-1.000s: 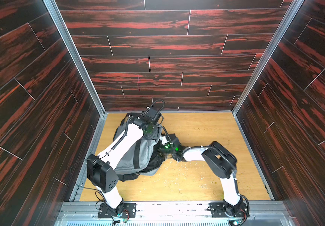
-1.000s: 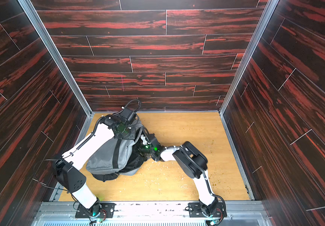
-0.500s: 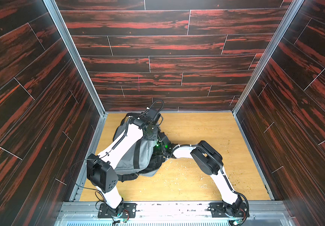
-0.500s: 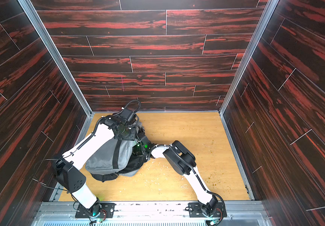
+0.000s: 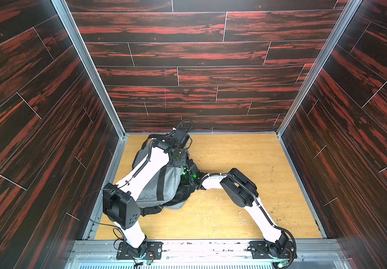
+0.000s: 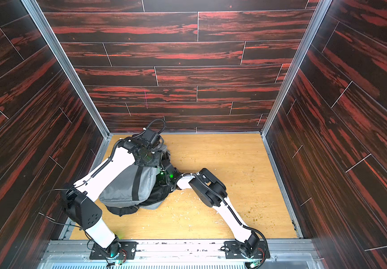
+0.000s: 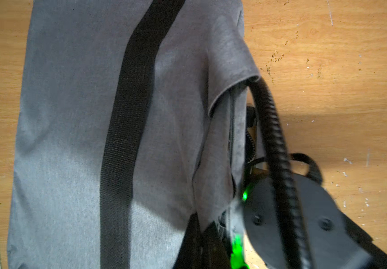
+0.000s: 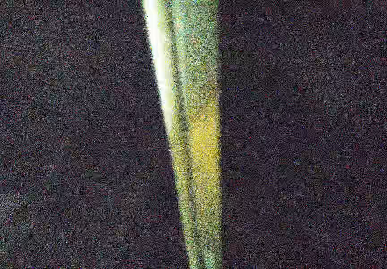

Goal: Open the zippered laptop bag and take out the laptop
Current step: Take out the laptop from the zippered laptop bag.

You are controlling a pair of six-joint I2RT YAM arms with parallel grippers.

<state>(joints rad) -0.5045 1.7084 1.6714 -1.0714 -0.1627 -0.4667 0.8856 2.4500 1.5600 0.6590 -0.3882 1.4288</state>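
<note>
- The zippered laptop bag point(image 5: 166, 186) lies on the wooden table point(image 5: 234, 158), toward its rear and on my left side, close to the metal rail at the wall. Both top views show it partly under my left forearm point(image 6: 108, 172).
- From my left wrist camera I look down on its grey fabric point(image 7: 71, 116) and the black band point(image 7: 127, 116) running across it.
- My left gripper point(image 5: 180, 163) sits over the far end of the bag with its jaws fully closed. What they pinch is hidden beneath my own wrist, so I cannot tell whether it is fabric or a handle.
- A grey flap point(image 7: 229, 76) at the bag's edge stands raised, and my right gripper point(image 7: 250, 137) reaches in underneath it.
- The right jaws stand slightly open and are closing; whether they hold anything, I cannot tell (the flap covers the fingertips).
- My right wrist camera gives only grainy dark, split by one narrow yellow-green strip of light point(image 8: 194, 139).
- The black shoulder strap point(image 6: 122, 210) trails out from under the bag's near end.
- The laptop is not visible to me in any view.
- Pale specks point(image 5: 211, 205) dot the table near my right elbow.
</note>
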